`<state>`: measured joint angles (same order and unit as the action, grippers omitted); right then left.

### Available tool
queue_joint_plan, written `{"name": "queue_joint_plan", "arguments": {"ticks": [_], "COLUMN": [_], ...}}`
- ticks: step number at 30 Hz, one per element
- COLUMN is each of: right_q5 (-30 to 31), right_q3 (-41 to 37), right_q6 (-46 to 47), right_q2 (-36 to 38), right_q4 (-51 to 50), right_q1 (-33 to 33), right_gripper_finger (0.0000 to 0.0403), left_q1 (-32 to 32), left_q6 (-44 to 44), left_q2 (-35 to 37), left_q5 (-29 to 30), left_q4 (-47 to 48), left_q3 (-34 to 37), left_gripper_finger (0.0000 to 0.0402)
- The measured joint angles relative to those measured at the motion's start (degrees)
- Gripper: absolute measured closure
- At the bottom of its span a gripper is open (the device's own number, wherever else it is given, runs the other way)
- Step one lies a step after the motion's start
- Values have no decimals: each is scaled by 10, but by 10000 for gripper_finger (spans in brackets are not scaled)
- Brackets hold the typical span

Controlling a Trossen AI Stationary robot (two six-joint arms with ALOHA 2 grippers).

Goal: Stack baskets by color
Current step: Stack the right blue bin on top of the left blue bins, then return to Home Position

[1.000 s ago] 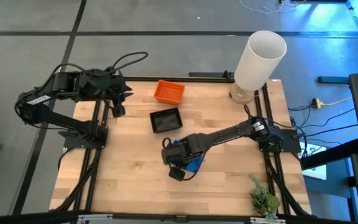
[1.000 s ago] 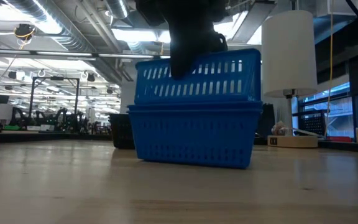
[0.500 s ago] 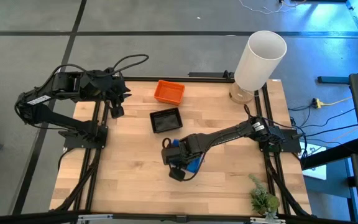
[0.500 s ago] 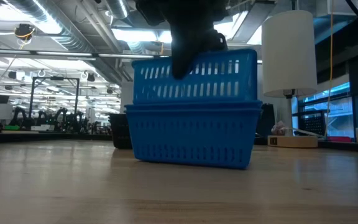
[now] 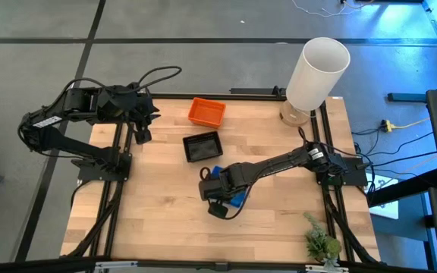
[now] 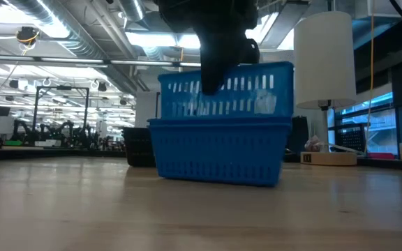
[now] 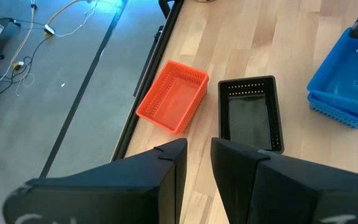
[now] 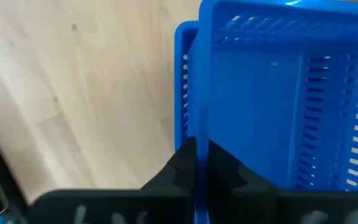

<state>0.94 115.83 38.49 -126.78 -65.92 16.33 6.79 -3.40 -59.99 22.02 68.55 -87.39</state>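
Note:
Two blue baskets are nested near the table's middle: the upper one (image 6: 225, 90) sits raised and slightly tilted in the lower one (image 6: 218, 150), which rests on its bottom on the wood. My right gripper (image 8: 202, 155) points down over them (image 5: 234, 199), shut on the upper basket. An orange basket (image 5: 207, 111) and a black basket (image 5: 202, 146) lie flat farther back. My left gripper (image 7: 197, 162) hovers open at the far left (image 5: 143, 133) with nothing between its fingers. My right gripper pinches one wall of the upper blue basket at its rim (image 8: 204, 124), one finger inside the basket and one outside. The fingers come from above, pointing down. The basket sits partly in the lower blue one, its rim slightly tilted.
A tall white cylinder (image 5: 317, 72) stands at the far right corner. A small green plant (image 5: 321, 244) sits by the near right corner. Bare wood lies left of and in front of the blue baskets.
With my right gripper on it, the upper blue basket has shifted a little toward the table's right edge and now sits less tilted. The lower blue basket has slid slightly the same way.

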Motion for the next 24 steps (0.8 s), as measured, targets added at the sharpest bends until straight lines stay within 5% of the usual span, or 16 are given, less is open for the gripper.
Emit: {"name": "queue_joint_plan", "arguments": {"ticks": [12,17,24], "right_q5": [6,-25,53], "right_q3": [-9,2,40], "right_q6": [-27,-34,-85], "right_q2": [0,3,42], "right_q4": [6,3,-15], "right_q1": [-1,-3,19], "right_gripper_finger": [285,277,279], "left_q1": [0,0,0], "left_q6": [1,3,26], "left_q2": [0,0,21], "left_q5": [0,0,-35], "left_q4": [0,0,1], "left_q3": [0,0,0], "left_gripper_finger": [337,337,337]}}
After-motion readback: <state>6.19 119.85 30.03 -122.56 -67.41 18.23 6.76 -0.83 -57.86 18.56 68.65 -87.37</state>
